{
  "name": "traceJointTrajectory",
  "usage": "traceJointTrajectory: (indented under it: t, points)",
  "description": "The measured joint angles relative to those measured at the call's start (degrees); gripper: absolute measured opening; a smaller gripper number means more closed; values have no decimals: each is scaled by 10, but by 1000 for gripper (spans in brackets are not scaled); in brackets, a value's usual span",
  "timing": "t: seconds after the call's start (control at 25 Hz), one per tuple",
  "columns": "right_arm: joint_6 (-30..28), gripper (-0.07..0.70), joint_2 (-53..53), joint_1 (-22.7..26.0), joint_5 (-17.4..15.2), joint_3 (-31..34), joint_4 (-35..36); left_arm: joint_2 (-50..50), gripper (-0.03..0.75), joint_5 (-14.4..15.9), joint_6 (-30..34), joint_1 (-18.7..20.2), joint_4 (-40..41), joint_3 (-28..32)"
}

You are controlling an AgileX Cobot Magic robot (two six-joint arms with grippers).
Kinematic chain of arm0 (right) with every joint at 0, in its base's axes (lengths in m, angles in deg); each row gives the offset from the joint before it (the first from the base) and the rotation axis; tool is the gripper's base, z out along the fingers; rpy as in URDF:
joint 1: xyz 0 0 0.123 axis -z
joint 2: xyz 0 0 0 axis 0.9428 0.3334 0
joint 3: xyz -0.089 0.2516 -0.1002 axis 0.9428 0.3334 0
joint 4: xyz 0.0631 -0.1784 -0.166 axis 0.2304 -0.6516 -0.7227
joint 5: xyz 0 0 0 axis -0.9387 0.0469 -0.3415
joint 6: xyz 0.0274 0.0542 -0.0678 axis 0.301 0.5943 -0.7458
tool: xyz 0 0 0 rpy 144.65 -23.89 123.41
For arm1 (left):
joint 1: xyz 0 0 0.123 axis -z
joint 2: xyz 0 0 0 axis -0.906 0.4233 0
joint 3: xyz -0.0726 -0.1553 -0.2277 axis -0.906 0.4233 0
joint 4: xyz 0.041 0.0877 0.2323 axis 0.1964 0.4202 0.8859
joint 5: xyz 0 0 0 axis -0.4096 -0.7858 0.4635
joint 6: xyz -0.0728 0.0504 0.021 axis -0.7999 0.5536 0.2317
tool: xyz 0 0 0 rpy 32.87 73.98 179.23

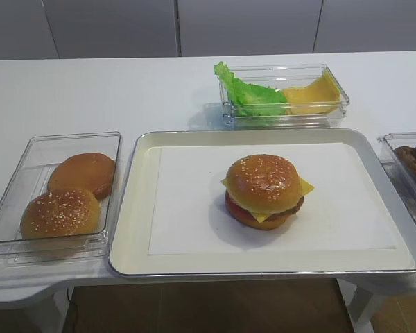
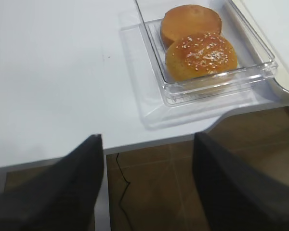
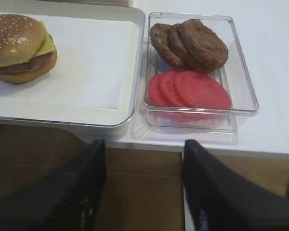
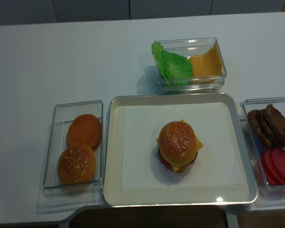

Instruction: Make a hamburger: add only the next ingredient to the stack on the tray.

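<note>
A: Where is the seeded bun top (image 1: 263, 182)?
B: It sits as the top layer of the hamburger (image 4: 177, 147), over a yellow cheese slice (image 1: 304, 186), a brown patty and a tomato slice on a tan base. The stack stands on the white paper liner near the middle of the tray (image 1: 139, 229).

A: And the two grippers?
B: Both hang off the near table edge, over the brown floor, touching nothing. The left gripper (image 2: 147, 185) has its dark fingers (image 2: 67, 183) spread wide and empty. The right gripper (image 3: 142, 187) is likewise parted and holds nothing.

A: What else is on the table?
B: A clear bin (image 1: 14, 201) left of the tray holds a second seeded bun (image 1: 60, 213) and a smooth bun (image 1: 83, 173). Behind the tray, a bin (image 1: 336, 87) holds lettuce (image 1: 253, 97) and cheese. To the right, another bin (image 3: 245, 82) holds patties (image 3: 192, 43) and tomato slices (image 3: 195, 91).
</note>
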State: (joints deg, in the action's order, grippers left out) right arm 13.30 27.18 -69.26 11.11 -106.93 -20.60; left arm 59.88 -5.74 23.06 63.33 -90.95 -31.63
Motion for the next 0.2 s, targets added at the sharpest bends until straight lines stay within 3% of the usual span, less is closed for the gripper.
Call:
traceJointTrajectory:
  t: [0.2]
  points:
    - [0, 388, 0, 0, 0, 0, 0, 0, 435, 0, 0, 0, 0, 0]
